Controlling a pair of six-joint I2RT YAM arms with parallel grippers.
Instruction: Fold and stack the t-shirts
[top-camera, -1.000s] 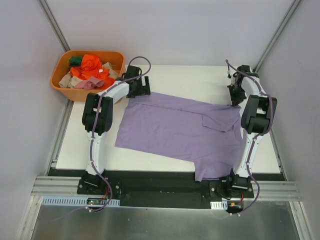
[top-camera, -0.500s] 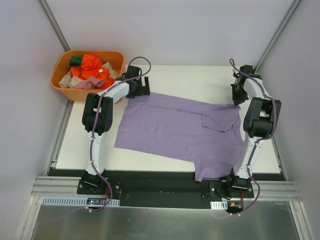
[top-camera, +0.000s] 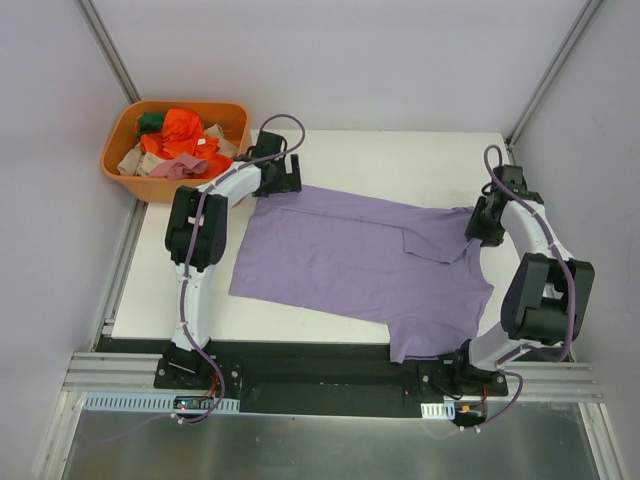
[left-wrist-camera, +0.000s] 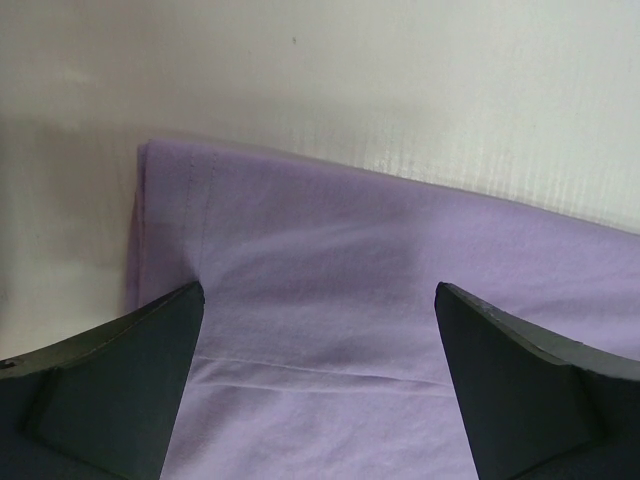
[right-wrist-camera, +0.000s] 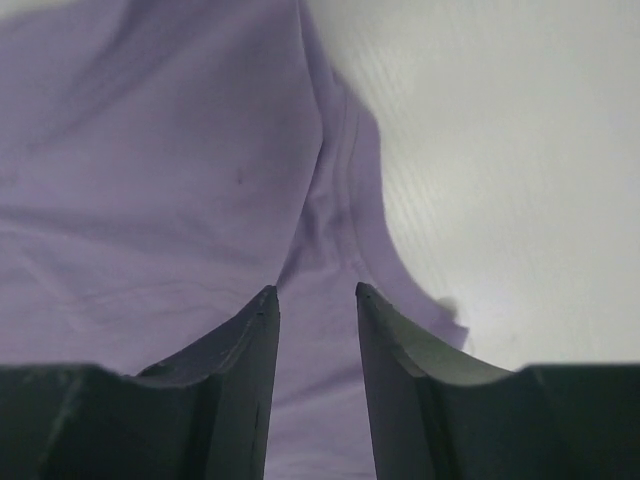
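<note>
A large lavender t-shirt lies spread flat on the white table, one sleeve folded over near its right side. My left gripper hovers at the shirt's far left corner, jaws wide open. In the left wrist view the hemmed corner lies under that gripper. My right gripper is low at the shirt's far right edge. In the right wrist view its jaws stand narrowly open over a seamed fold of lavender cloth. Orange-red, green, beige and pink t-shirts lie bunched in a tub.
The orange plastic tub sits on the table's far left corner. Grey walls close in on both sides. The shirt's near right corner hangs over the table's front edge onto the black base rail. The right arm's elbow sticks out to the right.
My right arm has swung from the far right back corner toward the near side, raising its gripper over the shirt's right edge, jaws parted slightly. The left arm and shirt have not moved.
</note>
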